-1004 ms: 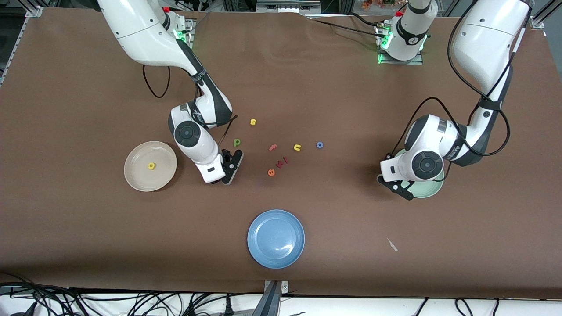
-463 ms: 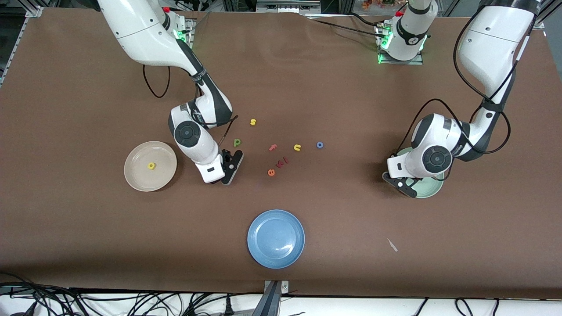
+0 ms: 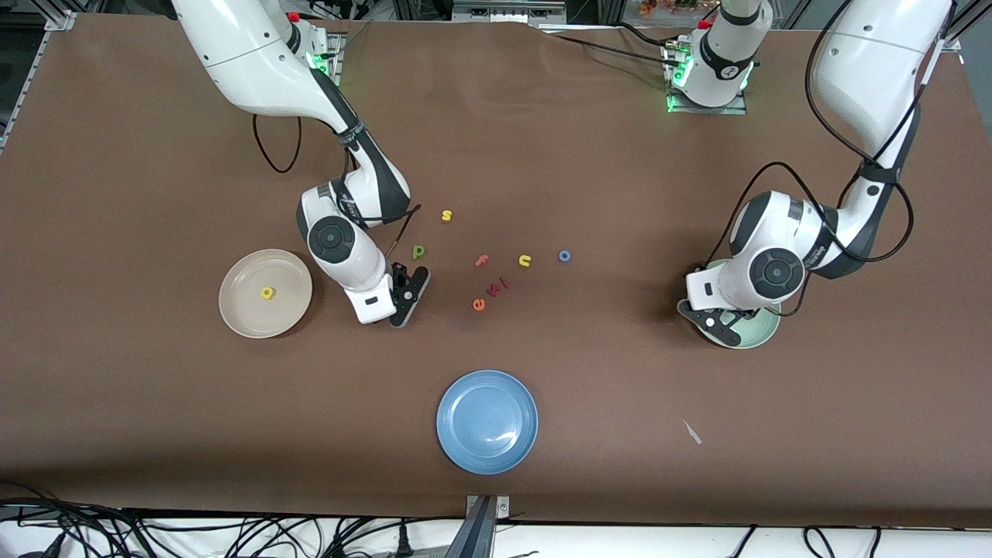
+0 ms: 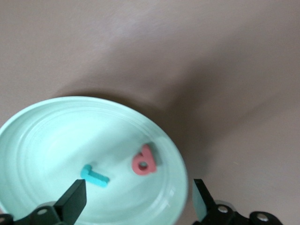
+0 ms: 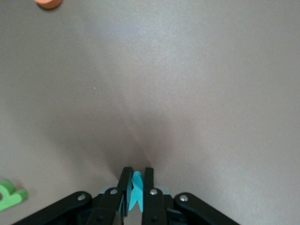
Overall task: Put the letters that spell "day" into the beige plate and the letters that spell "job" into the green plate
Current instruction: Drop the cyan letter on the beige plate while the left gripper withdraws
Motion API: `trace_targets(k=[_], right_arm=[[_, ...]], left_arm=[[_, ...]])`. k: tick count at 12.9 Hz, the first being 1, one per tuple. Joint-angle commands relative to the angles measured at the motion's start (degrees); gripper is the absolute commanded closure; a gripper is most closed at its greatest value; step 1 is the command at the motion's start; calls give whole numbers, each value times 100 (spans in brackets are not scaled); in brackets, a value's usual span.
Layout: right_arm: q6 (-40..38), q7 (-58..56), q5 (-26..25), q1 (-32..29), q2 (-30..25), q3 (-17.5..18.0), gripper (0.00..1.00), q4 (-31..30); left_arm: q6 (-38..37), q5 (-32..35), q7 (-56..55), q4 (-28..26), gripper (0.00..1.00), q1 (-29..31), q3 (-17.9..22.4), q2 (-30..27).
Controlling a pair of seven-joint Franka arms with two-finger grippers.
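Left gripper (image 4: 136, 204) released over green plate (image 4: 56, 122), j (image 4: 95, 176) and b (image 4: 143, 160) below | right gripper (image 5: 136, 187) clenched teal y (image 5: 136, 189)

Open brown table (image 3: 155, 403): passable around blue plate (image 3: 487, 421). Obstacles: centre letter cluster, green letter (image 3: 418, 251) to blue o (image 3: 564, 256); right gripper (image 3: 403, 308) low just beside it; left gripper (image 3: 717, 325) over green plate (image 3: 763, 333).
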Motion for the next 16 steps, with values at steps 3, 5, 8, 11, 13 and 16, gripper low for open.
trace_targets(k=[3,5,8,11,13,16], right_arm=[[-1449,1912,164,0,-402,1,100,382],[-1644,2530,129,8,-491,-7,100,382],[-1968,3208,112,8,-719,-261,100,355],[-2338,3271,120,8,-807,-744,100,355],[-2392,3455,120,-18,-764,-1104,100,303],[-2401,3368,103,-228,-685,-1457,100,294]], left_arm=[[-424,-78,-1723,-101,0,-89,-756,-501],[-389,-210,-2787,-13,0,-212,-1029,-413],[-276,-472,-3879,189,0,-677,-1118,-229],[208,-544,-4461,269,0,-862,-1118,-18],[401,-544,-4742,269,0,-925,-1118,88],[630,-544,-5033,295,0,-1047,-1118,193]])
